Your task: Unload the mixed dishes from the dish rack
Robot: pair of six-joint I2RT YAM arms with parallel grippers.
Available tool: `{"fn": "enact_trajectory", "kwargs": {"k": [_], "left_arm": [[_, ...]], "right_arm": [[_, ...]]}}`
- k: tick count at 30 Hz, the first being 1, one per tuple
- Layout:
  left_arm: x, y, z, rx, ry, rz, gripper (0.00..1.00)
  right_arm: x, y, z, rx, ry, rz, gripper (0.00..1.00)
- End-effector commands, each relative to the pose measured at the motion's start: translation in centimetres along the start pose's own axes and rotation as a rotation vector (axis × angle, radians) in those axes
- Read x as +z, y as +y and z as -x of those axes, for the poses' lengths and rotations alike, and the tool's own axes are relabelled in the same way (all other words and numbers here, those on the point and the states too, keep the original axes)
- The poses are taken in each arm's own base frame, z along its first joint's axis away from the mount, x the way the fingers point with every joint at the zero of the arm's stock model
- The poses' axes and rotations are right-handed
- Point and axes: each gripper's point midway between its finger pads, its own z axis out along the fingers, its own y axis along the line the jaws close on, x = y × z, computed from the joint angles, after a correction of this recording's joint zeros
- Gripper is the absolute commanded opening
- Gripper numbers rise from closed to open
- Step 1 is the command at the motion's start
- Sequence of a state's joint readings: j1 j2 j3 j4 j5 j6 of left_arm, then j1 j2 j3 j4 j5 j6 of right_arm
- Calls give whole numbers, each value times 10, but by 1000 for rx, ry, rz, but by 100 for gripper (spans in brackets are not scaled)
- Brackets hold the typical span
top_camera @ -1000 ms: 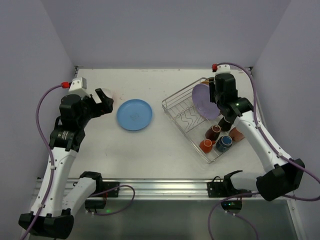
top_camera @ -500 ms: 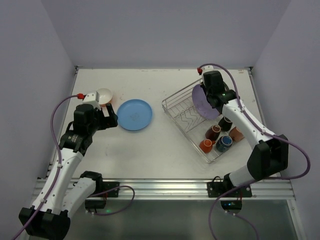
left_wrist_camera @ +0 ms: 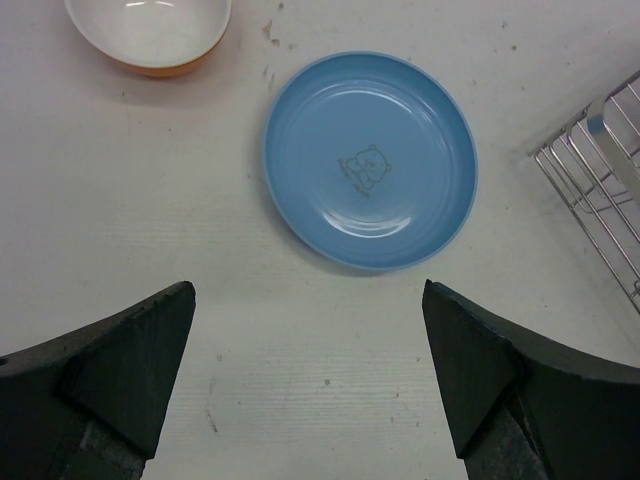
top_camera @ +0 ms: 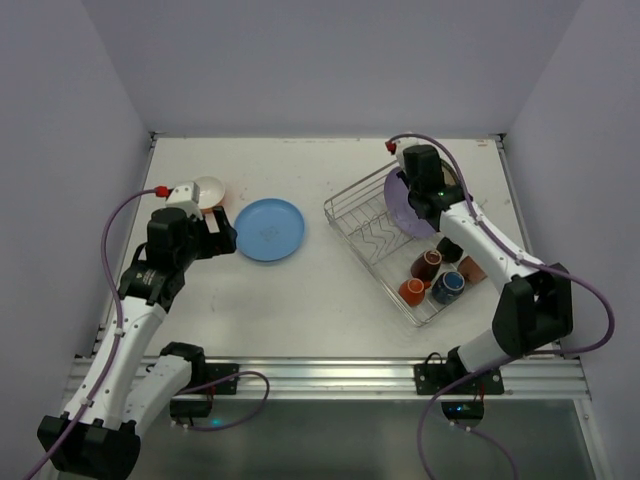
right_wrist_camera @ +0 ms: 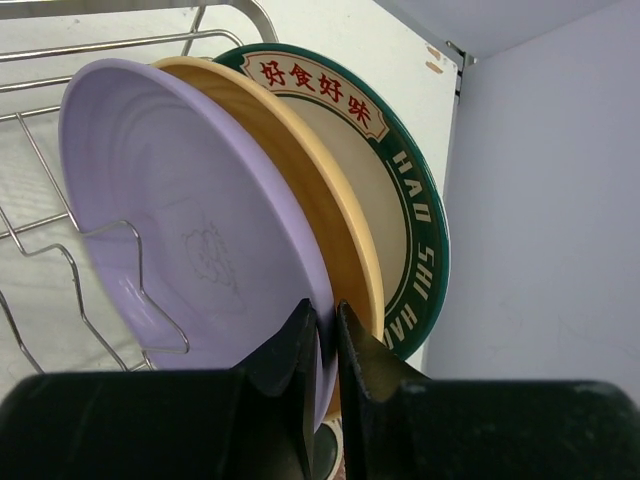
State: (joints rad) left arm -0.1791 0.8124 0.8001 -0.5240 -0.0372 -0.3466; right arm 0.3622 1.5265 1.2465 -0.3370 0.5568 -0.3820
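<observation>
Right claw [right_wrist_camera: 325, 322] pinches the lavender plate [right_wrist_camera: 180, 220] at its 5 o'clock rim. That plate stands on edge in the dish rack [top_camera: 350, 200], hollow face toward 9 o'clock. Behind it, the tan plate [right_wrist_camera: 310, 180] and green-rimmed plate [right_wrist_camera: 415, 210] are mostly hidden. Left claw [left_wrist_camera: 307, 295] hangs spread, with the blue plate [left_wrist_camera: 370, 160] flat at 12 o'clock. The orange bowl [left_wrist_camera: 150, 35] is cut off at 11.

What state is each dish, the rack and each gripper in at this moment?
blue plate: flat on the table, face up, empty.
orange bowl: upright on the table, empty.
lavender plate: on edge in the rack, rim pinched.
tan plate: on edge behind it.
green-rimmed plate: on edge, rearmost.
mugs: in the rack.
dish rack: partly loaded.
left gripper: open, empty.
right gripper: shut on the lavender plate.
</observation>
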Motion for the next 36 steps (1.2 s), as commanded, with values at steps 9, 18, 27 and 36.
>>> {"fn": "enact_trajectory", "kwargs": {"k": [9,18,27,36], "left_arm": [[0,-8,10,36,-41,-37,100],[-1,-6,11,34,-46,-27,100],[-10,-2,26,17,-95,10,100],[-37,-64,89,-79,-206,-260,100]], "right_arm": [[-24,-27,38,23,-203,-106,0],[-57,-53,54,72,-257,-182,0],[-91,-62,61,226,-288,-96,0],[-134,-44,74,466,-332,156,0]]}}
